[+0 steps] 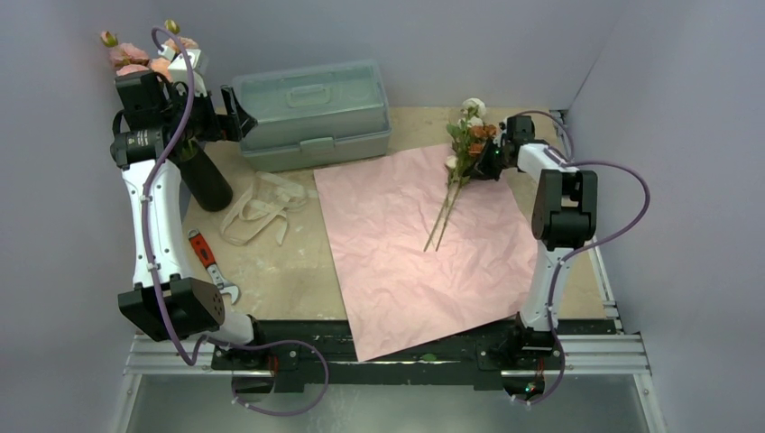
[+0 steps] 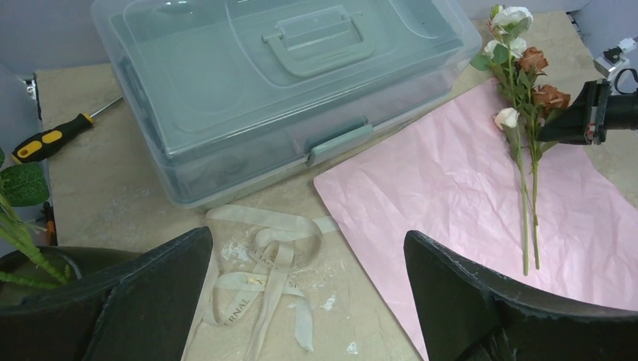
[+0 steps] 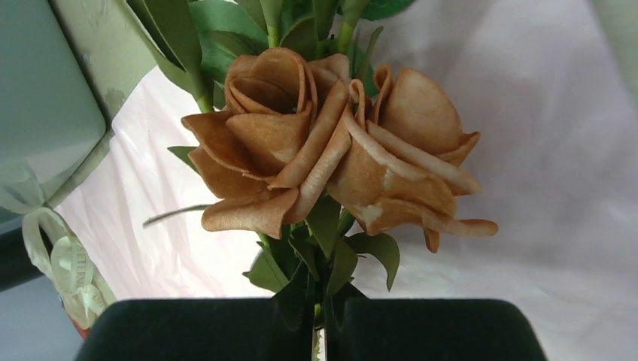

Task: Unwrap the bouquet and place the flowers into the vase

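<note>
Toolbox [image 1: 313,113]: pale green, translucent, lid shut, far side of table [image 1: 289,280].
Screwdriver [image 2: 53,136]: yellow-and-black handle, flat, just beside toolbox.
Wrench [image 1: 209,260]: red handle, flat, near left edge.

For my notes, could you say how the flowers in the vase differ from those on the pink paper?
In the vase, the pink flowers stand upright; on the paper, the orange-brown and white flowers lie flat. The pink flowers are free; the right gripper is shut on the others. Both have leaves.
</note>
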